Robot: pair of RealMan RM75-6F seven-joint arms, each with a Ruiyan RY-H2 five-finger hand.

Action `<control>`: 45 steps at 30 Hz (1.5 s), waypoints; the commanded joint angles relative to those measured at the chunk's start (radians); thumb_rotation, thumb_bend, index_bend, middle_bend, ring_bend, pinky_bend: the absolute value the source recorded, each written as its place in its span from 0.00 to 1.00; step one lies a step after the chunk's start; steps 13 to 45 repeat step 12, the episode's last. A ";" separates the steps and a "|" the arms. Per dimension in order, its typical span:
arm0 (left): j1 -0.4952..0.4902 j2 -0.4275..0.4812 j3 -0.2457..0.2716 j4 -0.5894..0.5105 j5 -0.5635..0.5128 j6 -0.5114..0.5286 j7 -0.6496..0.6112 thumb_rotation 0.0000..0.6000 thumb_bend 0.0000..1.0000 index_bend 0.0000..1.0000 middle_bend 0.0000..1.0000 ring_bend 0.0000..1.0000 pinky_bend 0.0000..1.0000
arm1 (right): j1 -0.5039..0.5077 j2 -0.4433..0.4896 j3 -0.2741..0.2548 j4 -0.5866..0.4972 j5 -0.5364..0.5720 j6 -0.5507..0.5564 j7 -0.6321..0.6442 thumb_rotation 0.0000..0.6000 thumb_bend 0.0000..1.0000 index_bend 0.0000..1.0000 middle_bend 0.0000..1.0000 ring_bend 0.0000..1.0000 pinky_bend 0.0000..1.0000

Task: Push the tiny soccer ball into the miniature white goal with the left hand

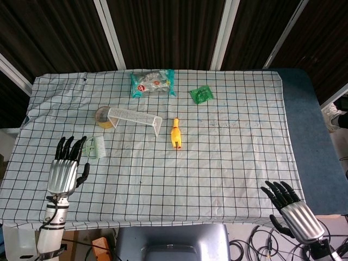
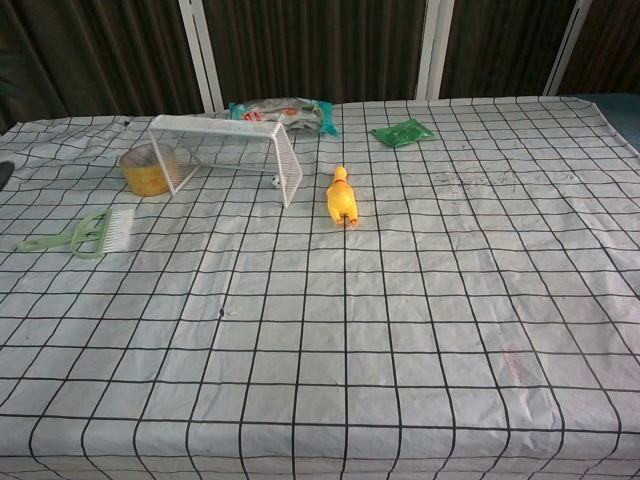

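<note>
The tiny soccer ball (image 2: 274, 181) lies inside the miniature white goal (image 2: 228, 149), close to its right post; in the head view the goal (image 1: 134, 118) hides it. My left hand (image 1: 66, 170) hovers over the table's front left corner, fingers spread and holding nothing, well away from the goal. My right hand (image 1: 290, 209) hangs off the front right edge of the table, fingers spread and empty. Only a fingertip of my left hand shows in the chest view.
A roll of yellow tape (image 2: 146, 170) sits left of the goal, a green brush (image 2: 88, 236) in front of it. A yellow rubber chicken (image 2: 342, 196) lies right of the goal. A snack bag (image 2: 282, 112) and green packet (image 2: 403, 132) lie at the back.
</note>
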State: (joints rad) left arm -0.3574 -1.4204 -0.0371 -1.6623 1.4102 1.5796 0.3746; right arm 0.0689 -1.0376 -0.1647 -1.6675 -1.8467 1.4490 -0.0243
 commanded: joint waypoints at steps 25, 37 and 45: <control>0.172 0.122 0.205 0.137 0.271 0.051 -0.302 1.00 0.39 0.00 0.00 0.00 0.00 | -0.003 -0.012 0.010 -0.005 0.028 -0.013 -0.038 1.00 0.41 0.00 0.00 0.00 0.00; 0.172 0.122 0.205 0.137 0.271 0.051 -0.302 1.00 0.39 0.00 0.00 0.00 0.00 | -0.003 -0.012 0.010 -0.005 0.028 -0.013 -0.038 1.00 0.41 0.00 0.00 0.00 0.00; 0.172 0.122 0.205 0.137 0.271 0.051 -0.302 1.00 0.39 0.00 0.00 0.00 0.00 | -0.003 -0.012 0.010 -0.005 0.028 -0.013 -0.038 1.00 0.41 0.00 0.00 0.00 0.00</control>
